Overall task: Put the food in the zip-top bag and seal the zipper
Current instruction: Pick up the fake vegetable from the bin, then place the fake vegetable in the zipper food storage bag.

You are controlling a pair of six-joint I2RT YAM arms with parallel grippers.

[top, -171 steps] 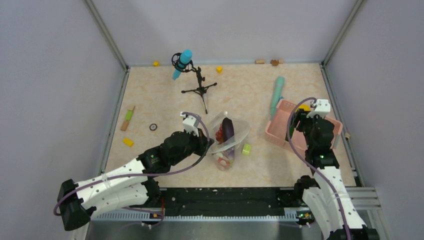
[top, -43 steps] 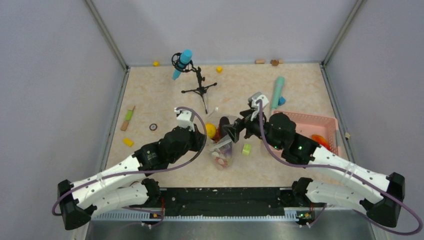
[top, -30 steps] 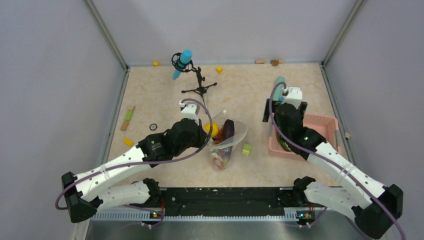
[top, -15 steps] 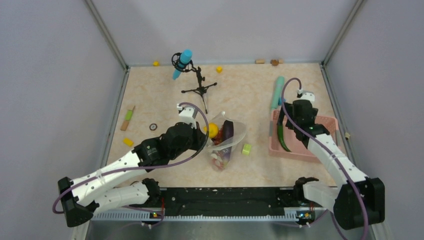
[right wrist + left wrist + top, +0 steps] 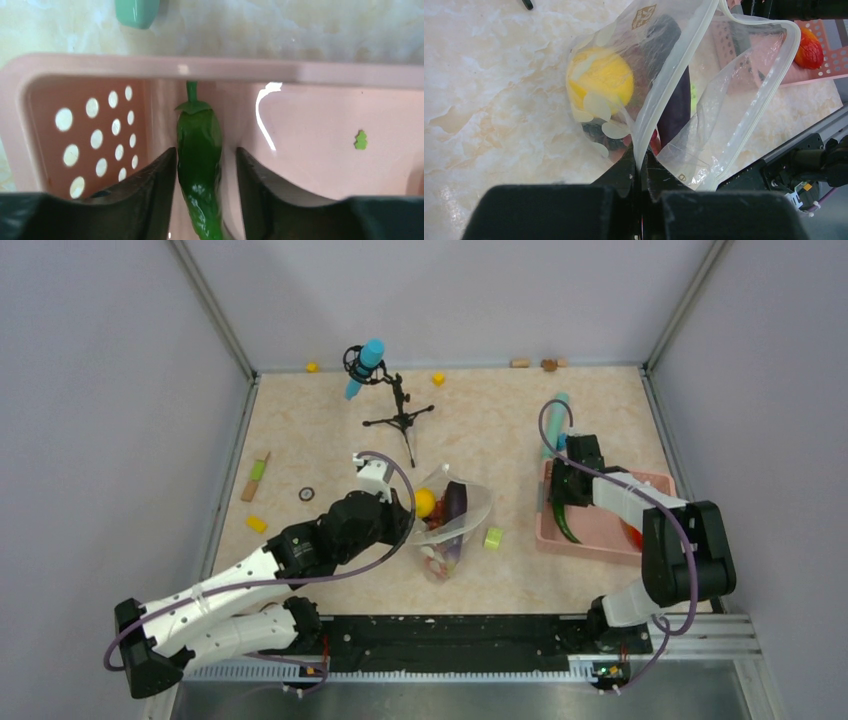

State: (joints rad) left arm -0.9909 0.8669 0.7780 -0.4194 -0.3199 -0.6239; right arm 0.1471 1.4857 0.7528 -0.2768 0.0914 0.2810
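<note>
The zip-top bag (image 5: 470, 512) (image 5: 729, 95) stands open mid-table. My left gripper (image 5: 408, 527) (image 5: 640, 165) is shut on its white zipper (image 5: 672, 77) rim. Inside show a yellow lemon (image 5: 425, 502) (image 5: 599, 82), a dark purple piece (image 5: 455, 500) (image 5: 673, 112) and red bits lower down. My right gripper (image 5: 562, 502) (image 5: 205, 153) reaches down into the pink basket (image 5: 600, 540) (image 5: 150, 67). Its jaws straddle a green pepper (image 5: 566, 523) (image 5: 200, 145): the left finger touches it and a gap remains at the right finger. A red-orange piece (image 5: 632, 532) (image 5: 809, 47) lies in the basket too.
A lime-green block (image 5: 493, 538) sits right of the bag. A microphone stand (image 5: 395, 405) stands behind it. A teal tool (image 5: 553, 425) (image 5: 137, 7) lies just beyond the basket's far wall. Yellow blocks (image 5: 257, 524) and other small pieces lie at the left and back.
My right arm swung from the bag over to the basket and lowered onto the green pepper, its jaws narrowing. The left gripper kept its hold on the bag rim.
</note>
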